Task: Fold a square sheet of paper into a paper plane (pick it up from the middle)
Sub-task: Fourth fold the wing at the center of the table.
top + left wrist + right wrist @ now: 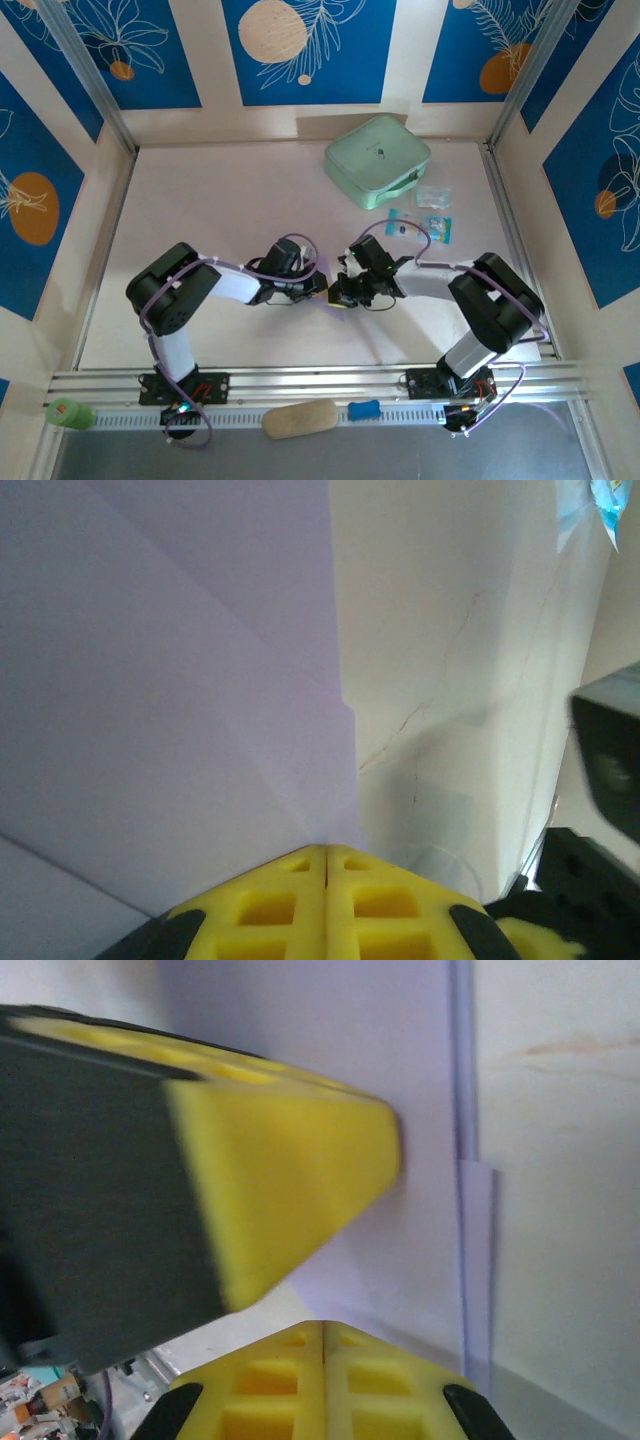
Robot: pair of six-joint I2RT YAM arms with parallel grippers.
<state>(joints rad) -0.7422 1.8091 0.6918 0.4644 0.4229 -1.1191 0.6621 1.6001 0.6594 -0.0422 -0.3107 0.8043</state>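
Observation:
The sheet of paper lies flat on the table as a lavender piece with several creases and folded layers; its straight edge shows doubled in the right wrist view. My left gripper is shut, its yellow fingertips closed together and resting on the paper next to its right edge. My right gripper is also shut, its tip at the paper's near edge. In the right wrist view the left gripper's yellow finger presses on the paper just ahead. From above, both grippers meet tip to tip at mid-table and hide part of the paper.
A mint-green rounded case sits at the back right. Small blue packets and a clear packet lie in front of it. On the near rail are a green object, a tan oblong and a blue piece.

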